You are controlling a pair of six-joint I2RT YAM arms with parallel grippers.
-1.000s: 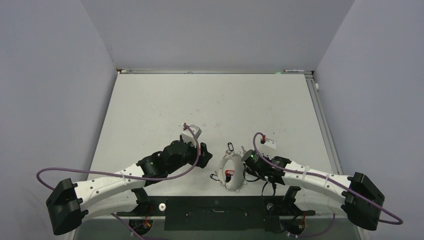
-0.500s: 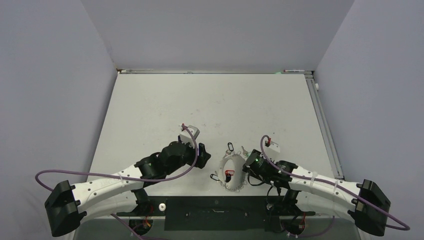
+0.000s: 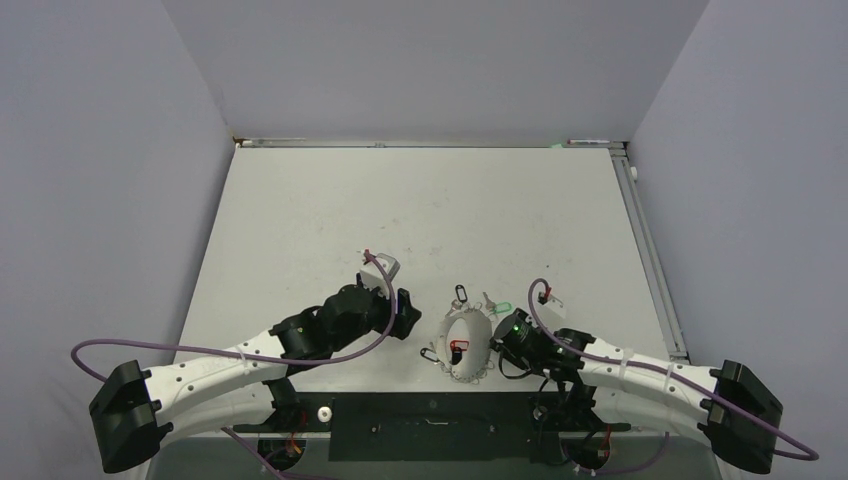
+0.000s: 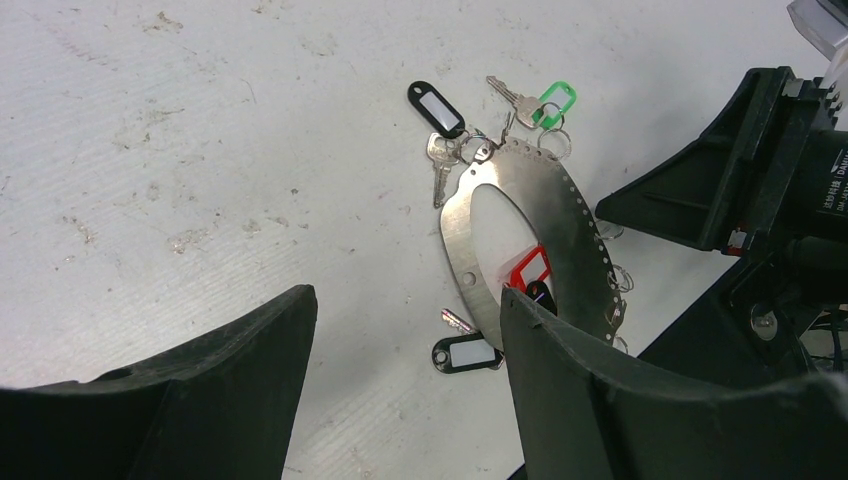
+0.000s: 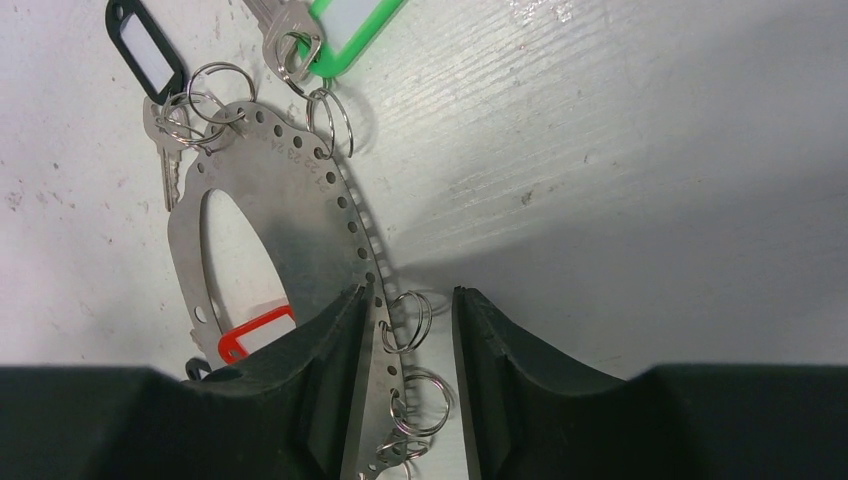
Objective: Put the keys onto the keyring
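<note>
The keyring [image 3: 478, 345] is a flat silvery oval plate with holes and small split rings, lying between the arms. It also shows in the left wrist view [image 4: 560, 215] and the right wrist view [image 5: 290, 210]. A green-tagged key [image 3: 498, 307] [image 4: 553, 103] [image 5: 345, 30] lies at its far end. A red tag [image 3: 457, 348] [image 4: 528, 268] [image 5: 255, 330] sits inside the oval. My right gripper [image 3: 497, 335] [image 5: 407, 295] is open and straddles the plate's right edge and split rings [image 5: 405, 320]. My left gripper [image 3: 405, 312] [image 4: 405, 300] is open and empty, left of the plate.
Two black-tagged keys lie by the plate, one at its far end [image 4: 436, 104] [image 5: 145, 50] and one at its near left [image 4: 466, 353]. The black base bar [image 3: 430, 420] runs just in front of the plate at the table's near edge.
My right gripper has drawn back toward the near right, uncovering the green-tagged key. My left gripper has shifted only slightly. The plate has stayed put.
</note>
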